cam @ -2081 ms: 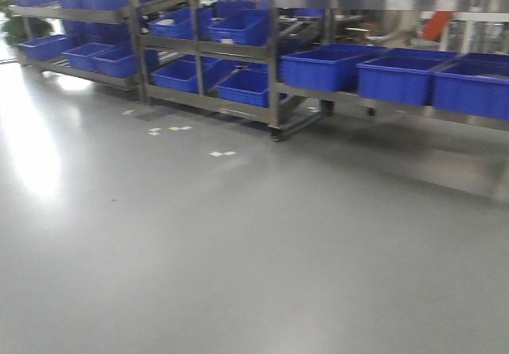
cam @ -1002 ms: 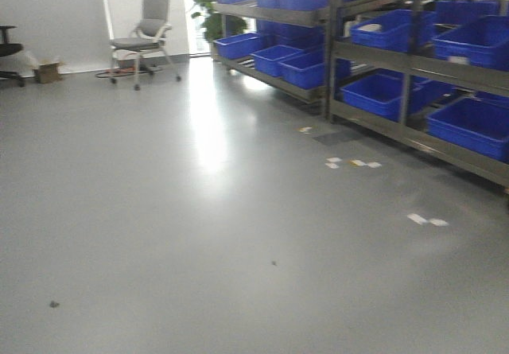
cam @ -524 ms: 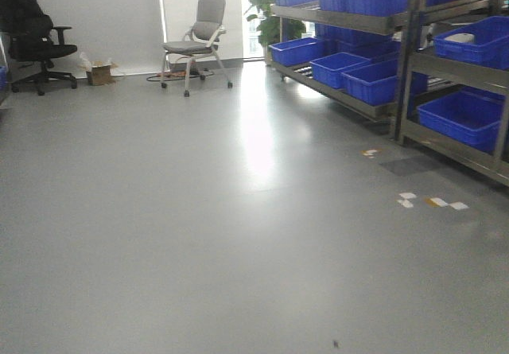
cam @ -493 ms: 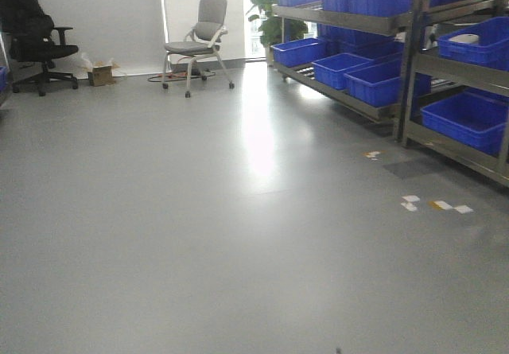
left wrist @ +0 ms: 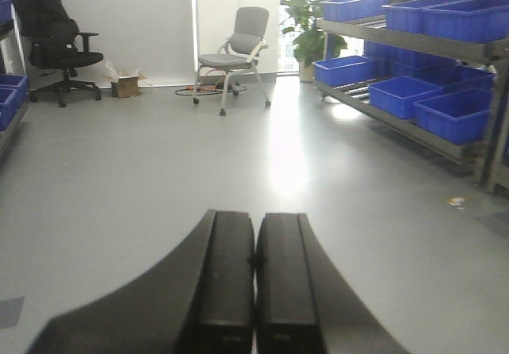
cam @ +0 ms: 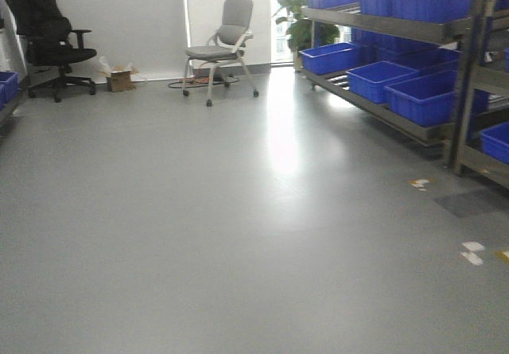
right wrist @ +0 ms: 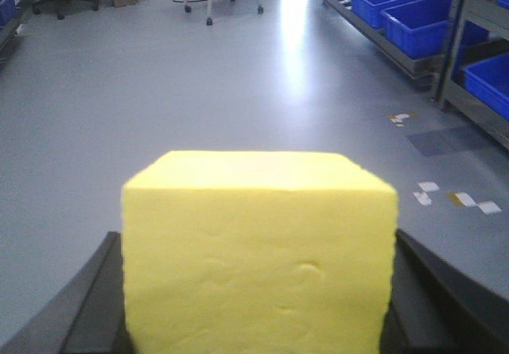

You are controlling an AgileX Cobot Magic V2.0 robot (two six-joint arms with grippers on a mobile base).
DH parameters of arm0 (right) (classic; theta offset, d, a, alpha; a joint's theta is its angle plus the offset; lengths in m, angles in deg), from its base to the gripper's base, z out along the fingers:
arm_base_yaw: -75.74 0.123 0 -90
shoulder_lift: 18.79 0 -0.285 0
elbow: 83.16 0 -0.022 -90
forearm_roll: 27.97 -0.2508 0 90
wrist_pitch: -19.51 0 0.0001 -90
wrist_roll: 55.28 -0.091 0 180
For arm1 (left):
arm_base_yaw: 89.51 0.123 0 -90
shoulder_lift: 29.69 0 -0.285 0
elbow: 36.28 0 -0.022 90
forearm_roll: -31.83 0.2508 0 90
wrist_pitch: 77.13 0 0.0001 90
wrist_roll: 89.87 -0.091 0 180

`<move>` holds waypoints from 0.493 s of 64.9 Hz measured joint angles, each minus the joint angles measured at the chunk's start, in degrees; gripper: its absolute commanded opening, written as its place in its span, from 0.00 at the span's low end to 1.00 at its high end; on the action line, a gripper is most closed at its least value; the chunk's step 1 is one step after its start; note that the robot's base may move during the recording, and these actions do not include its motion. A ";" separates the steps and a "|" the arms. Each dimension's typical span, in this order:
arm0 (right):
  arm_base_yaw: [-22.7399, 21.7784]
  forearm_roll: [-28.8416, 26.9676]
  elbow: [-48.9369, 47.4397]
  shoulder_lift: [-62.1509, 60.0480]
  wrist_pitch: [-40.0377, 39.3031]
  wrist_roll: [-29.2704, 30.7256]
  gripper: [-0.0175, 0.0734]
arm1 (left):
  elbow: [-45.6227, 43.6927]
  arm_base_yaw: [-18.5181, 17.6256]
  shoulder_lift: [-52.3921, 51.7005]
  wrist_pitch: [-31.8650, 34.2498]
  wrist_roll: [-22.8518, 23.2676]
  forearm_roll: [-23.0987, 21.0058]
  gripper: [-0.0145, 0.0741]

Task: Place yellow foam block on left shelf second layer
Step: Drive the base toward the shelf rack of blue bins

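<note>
Gripping the yellow foam block (right wrist: 258,247) between its fingers, the right tool (right wrist: 256,282) carries it above the floor. The left tool (left wrist: 255,231) is closed, fingers touching. Blue bins (left wrist: 445,111) line the shelf (left wrist: 413,42) ahead-right; their contents are hidden.

The yellow foam block (right wrist: 258,250), bright, matte and nearly cubic with faint dents on its near face, sits upright, clamped between two dark fingers (right wrist: 83,310).
</note>
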 measured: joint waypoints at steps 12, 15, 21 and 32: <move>0.00 0.00 0.00 0.00 0.00 0.00 0.55 | 0.00 0.00 0.00 0.00 0.00 0.00 0.32; 0.00 0.00 0.00 0.00 0.00 0.00 0.55 | 0.00 0.00 0.00 0.00 0.00 0.00 0.32; 0.00 0.00 0.00 0.00 0.00 0.00 0.55 | 0.00 0.00 0.00 0.00 0.00 0.00 0.32; 0.00 0.00 0.00 0.00 0.00 0.00 0.55 | 0.00 0.00 0.00 0.00 0.00 0.00 0.32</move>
